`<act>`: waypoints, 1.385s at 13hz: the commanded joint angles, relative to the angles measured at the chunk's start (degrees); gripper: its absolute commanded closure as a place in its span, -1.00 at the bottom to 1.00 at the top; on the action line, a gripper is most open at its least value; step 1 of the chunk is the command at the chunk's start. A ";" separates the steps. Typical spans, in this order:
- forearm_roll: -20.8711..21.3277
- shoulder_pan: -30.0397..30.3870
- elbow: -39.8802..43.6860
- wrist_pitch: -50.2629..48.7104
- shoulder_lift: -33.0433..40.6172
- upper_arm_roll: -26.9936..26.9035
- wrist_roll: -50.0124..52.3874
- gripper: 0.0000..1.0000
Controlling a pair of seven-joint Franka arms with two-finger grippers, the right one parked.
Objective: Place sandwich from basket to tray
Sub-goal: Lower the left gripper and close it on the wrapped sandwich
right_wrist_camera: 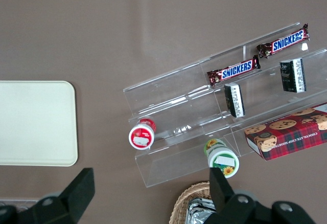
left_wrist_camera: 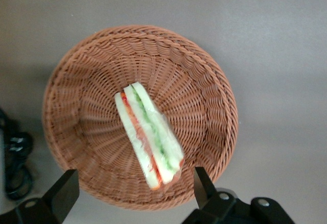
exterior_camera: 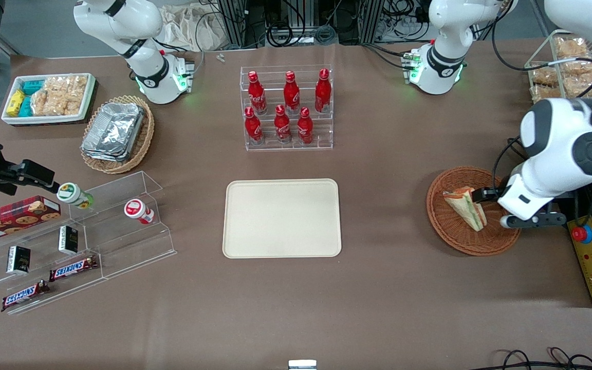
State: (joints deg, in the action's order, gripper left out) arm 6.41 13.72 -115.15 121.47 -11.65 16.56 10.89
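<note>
Slippage is risked if the wide-open pincer (left_wrist_camera: 132,193), held above the basket (left_wrist_camera: 66,81), is closed off-centre on the wrapped sandwich (left_wrist_camera: 149,134).

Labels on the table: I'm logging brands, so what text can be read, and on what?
"SNICKERS": two bars on the clear rack.
Cookie box, black packets, red bottles: print unreadable.
Sandwich, basket, tray: none.
Tool above the basket, open.

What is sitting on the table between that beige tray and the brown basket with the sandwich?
Nothing: the front view shows only bare brown tabletop between the tray and the basket. The gripper hangs open above the sandwich.
</note>
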 commanded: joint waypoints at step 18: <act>0.09 2.54 -8.43 15.39 -7.78 -0.56 9.84 0.65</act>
State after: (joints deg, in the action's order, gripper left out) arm 6.41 16.06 -122.77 135.93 -20.69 15.97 18.75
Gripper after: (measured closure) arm 0.410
